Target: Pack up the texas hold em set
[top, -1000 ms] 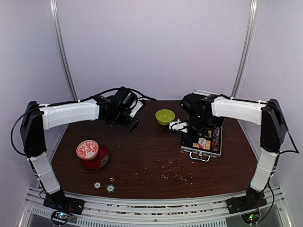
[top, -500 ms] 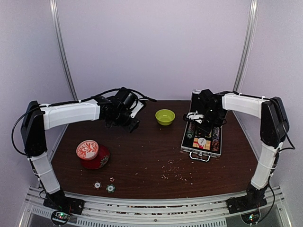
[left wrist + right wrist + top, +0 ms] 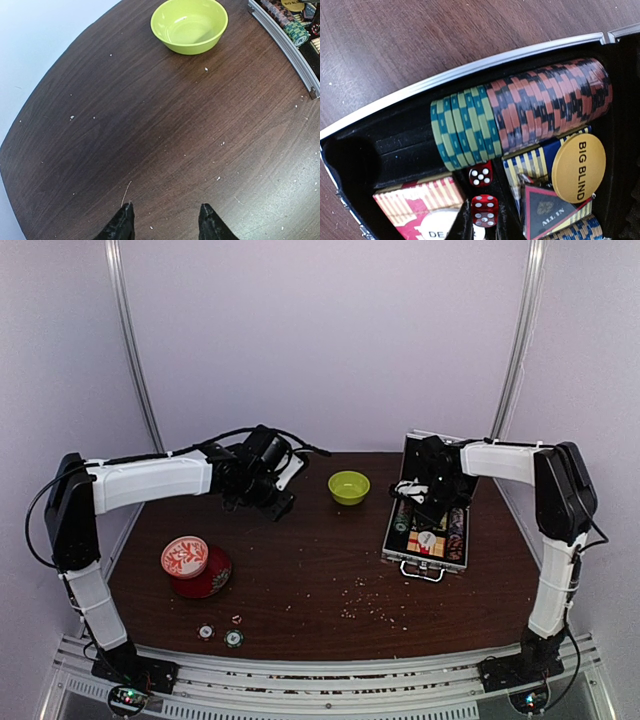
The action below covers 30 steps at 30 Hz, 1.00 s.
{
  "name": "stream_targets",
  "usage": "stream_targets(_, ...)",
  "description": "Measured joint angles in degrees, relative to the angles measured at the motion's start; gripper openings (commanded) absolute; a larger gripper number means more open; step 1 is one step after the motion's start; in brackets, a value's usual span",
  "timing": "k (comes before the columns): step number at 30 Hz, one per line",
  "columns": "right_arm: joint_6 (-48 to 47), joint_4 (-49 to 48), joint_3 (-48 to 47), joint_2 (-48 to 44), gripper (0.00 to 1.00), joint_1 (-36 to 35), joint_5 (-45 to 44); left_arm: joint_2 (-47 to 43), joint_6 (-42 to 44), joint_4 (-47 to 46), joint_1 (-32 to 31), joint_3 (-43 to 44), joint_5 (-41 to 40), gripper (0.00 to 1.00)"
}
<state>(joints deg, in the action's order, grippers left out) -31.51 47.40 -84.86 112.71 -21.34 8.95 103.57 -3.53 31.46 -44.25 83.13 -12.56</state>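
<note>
The silver case [image 3: 426,566] lies open directly under the right gripper [image 3: 415,498], its lid standing up behind. Just ahead of the fingertips, green chips [image 3: 465,127] and red-black chips [image 3: 550,102] stand on edge in 1 row. 1 red die is held between the tips and another lies just ahead, between a red deck [image 3: 420,205] and a BIG BLIND button [image 3: 578,167]. 2 loose chips [image 3: 233,638] lie well off to its left.

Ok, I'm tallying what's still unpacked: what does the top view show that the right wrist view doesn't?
Only the top view shows two loose chips near the front edge, the patterned tin and the green bowl. Only the right wrist view shows two red dice and the BIG BLIND button inside. Both show the open case with its chip row.
</note>
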Motion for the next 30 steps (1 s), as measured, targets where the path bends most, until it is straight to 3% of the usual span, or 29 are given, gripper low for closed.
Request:
stream_targets(10,0.92,-1.38,-0.02,1.11,0.3,0.09,-0.09,0.81,0.02,0.09,0.0,0.02,0.31,0.44)
stream_targets(19,2.62,-0.66,-0.02,-0.28,0.32,0.11,1.99,1.03,0.0,0.24,0.0,0.04,0.35,0.44)
stream_targets(26,2.91,-2.38,4.57,-11.41,0.33,-0.39,12.28,1.42,-3.37,7.21,-2.08,2.82,-0.28,0.42)
stream_targets(30,0.63,-5.31,12.9,-18.34,0.34,-0.83,19.41,-0.61,-7.69,11.32,-4.94,-2.73,0.39,0.4)
